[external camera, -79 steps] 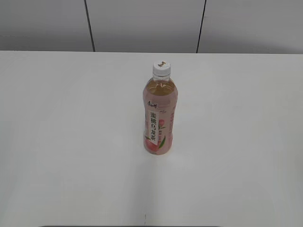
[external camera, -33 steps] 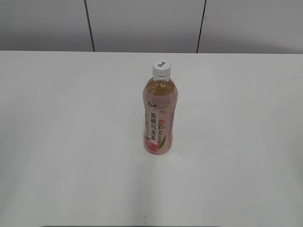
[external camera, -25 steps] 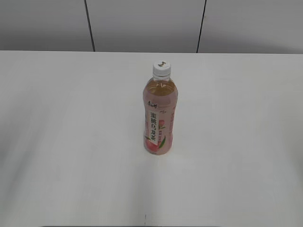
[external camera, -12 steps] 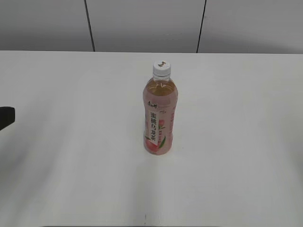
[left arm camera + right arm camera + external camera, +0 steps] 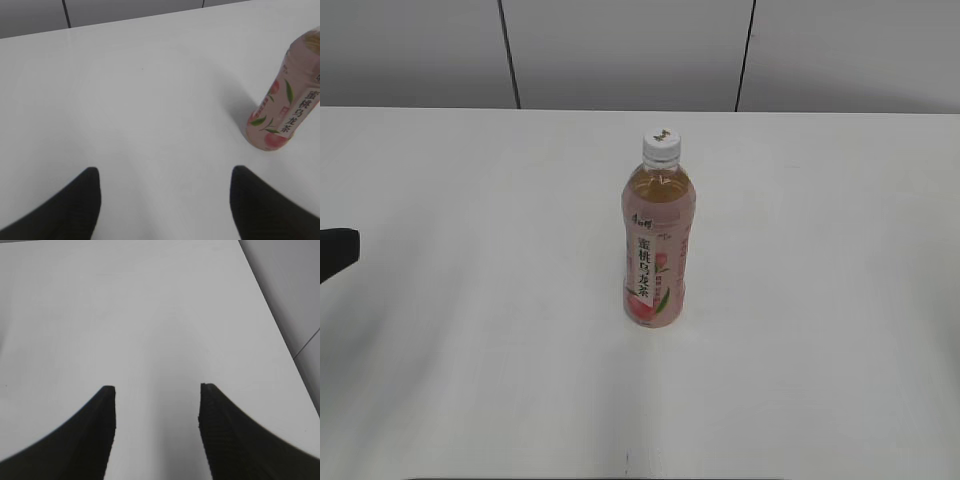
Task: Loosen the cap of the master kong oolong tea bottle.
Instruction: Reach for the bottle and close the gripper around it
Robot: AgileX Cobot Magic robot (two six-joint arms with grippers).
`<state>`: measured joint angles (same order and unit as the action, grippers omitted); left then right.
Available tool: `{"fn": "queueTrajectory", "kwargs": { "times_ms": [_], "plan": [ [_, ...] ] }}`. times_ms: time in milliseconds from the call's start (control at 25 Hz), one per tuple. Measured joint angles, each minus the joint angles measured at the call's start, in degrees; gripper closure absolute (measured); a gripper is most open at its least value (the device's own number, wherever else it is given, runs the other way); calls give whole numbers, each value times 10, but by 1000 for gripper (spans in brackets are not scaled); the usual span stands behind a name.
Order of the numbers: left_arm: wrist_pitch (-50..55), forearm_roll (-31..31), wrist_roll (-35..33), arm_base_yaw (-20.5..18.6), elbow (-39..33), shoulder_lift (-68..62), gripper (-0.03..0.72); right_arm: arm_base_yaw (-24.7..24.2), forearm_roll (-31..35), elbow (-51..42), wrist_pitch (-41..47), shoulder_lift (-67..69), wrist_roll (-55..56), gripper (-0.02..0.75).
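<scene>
The master kong oolong tea bottle stands upright in the middle of the white table, amber tea above a pink peach label. Its white cap is on top with a small dark mark. The bottle's lower part also shows at the right edge of the left wrist view; the cap is out of that view. My left gripper is open and empty, well left of the bottle; its tip shows at the left edge of the exterior view. My right gripper is open and empty over bare table, outside the exterior view.
The white table runs back to a grey panelled wall. In the right wrist view the table's right edge drops off to grey floor.
My left gripper's dark tip has come into the exterior view at the left edge. The bottle has not moved.
</scene>
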<state>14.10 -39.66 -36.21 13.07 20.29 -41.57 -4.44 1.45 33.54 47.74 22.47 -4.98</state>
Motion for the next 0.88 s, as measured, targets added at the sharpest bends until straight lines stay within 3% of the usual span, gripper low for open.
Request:
{"fn": "queueTrajectory", "kwargs": {
  "times_ms": [360, 560, 880],
  "plan": [
    [-2, 1, 0, 0, 0, 0, 215, 0, 1, 0, 1, 0, 0, 328],
    [-20, 77, 0, 0, 0, 0, 216, 0, 1, 0, 1, 0, 0, 328],
    [-22, 88, 0, 0, 0, 0, 224, 0, 1, 0, 1, 0, 0, 328]
  ]
}}
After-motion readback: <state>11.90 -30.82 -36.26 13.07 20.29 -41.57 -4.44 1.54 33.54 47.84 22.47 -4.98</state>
